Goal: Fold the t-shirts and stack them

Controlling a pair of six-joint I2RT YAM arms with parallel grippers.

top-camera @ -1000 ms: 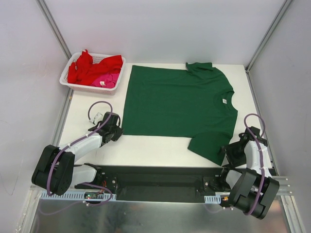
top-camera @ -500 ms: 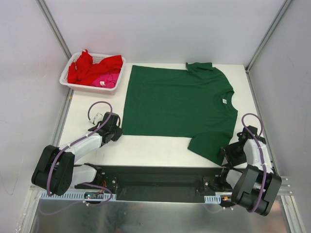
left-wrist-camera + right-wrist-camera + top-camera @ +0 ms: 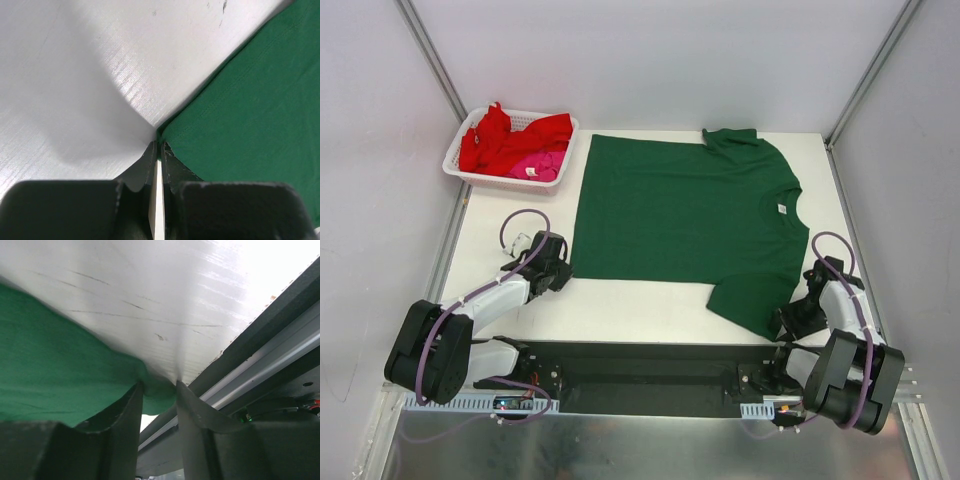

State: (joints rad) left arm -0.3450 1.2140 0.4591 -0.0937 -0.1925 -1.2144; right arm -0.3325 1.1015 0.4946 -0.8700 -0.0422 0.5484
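Observation:
A dark green t-shirt (image 3: 690,210) lies flat on the white table, its neck with a small white label (image 3: 781,208) to the right. My left gripper (image 3: 563,268) is at its near left hem corner. In the left wrist view the left gripper (image 3: 159,145) is shut, with the tip of the green corner (image 3: 250,110) pinched between the fingertips. My right gripper (image 3: 790,322) is at the near sleeve's corner. In the right wrist view it (image 3: 156,385) is partly open, with the bunched green sleeve edge (image 3: 50,355) between the fingers. Red t-shirts (image 3: 510,140) and a pink one (image 3: 540,165) lie in the basket.
The white mesh basket (image 3: 455,168) stands at the back left of the table. A metal rail (image 3: 260,365) runs along the table's edge right beside the right gripper. Grey walls close in the table on three sides.
The right gripper has closed partway on the near sleeve's edge. The left gripper and the shirt have hardly moved.

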